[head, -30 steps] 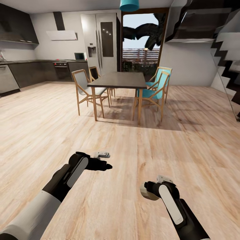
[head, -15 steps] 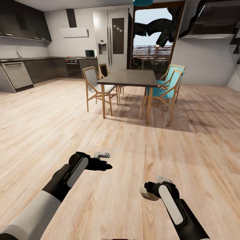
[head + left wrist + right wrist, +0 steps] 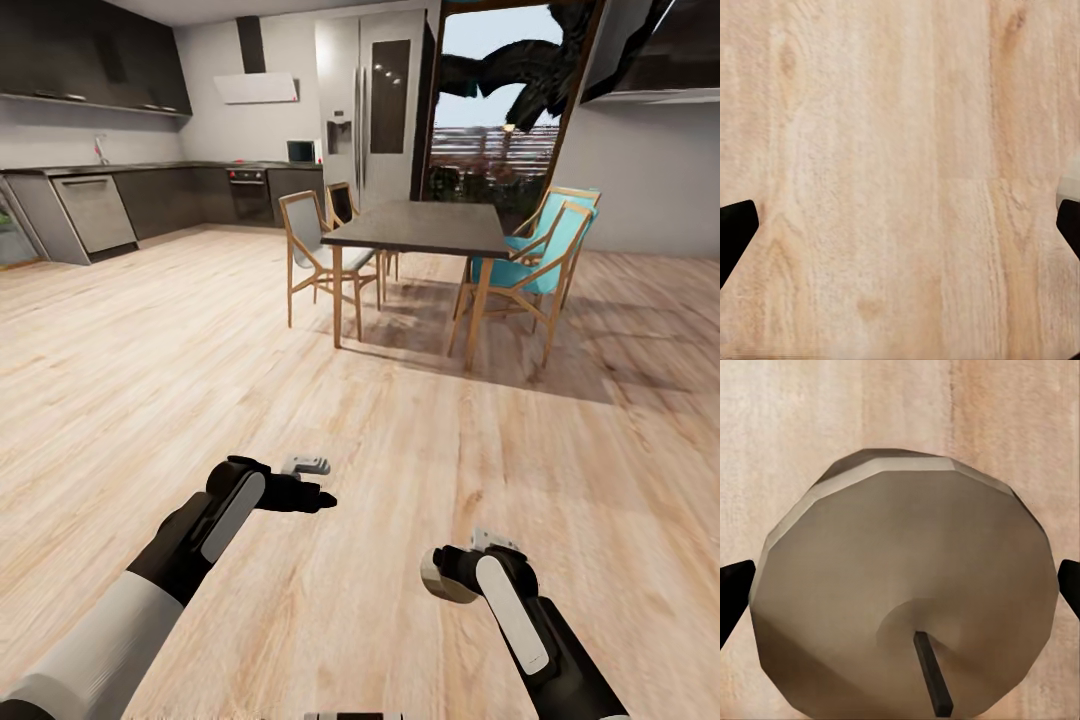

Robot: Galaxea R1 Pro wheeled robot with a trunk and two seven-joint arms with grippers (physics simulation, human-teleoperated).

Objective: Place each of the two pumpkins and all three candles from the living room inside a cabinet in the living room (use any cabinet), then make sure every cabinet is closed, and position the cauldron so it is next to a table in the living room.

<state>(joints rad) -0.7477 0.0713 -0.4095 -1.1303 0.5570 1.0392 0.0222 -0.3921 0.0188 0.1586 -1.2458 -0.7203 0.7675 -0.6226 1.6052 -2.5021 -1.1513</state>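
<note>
My right gripper [image 3: 440, 578] is shut on a stubby tan candle [image 3: 436, 583], held low over the wooden floor. In the right wrist view the candle [image 3: 907, 585] spans the gap between the two black fingertips [image 3: 732, 592], its dark wick [image 3: 932, 673] pointing towards the camera. My left gripper [image 3: 320, 498] is open and holds nothing. In its wrist view the fingertips [image 3: 735, 232] stand wide apart over bare floorboards. The pumpkins, the cabinet, the cauldron and the glass coffee table are out of view.
A dark-topped dining table [image 3: 420, 228] with wooden legs stands ahead, with grey chairs [image 3: 310, 250] and teal chairs [image 3: 540, 262] around it. Grey kitchen counters [image 3: 120, 200] and a tall fridge [image 3: 375, 110] line the far wall. Light wooden floor [image 3: 150, 380] stretches between me and them.
The whole head view has swung, so the room's furniture now sits further right and slightly higher in the picture. Both arms keep their pose, and the candle stays in the right gripper.
</note>
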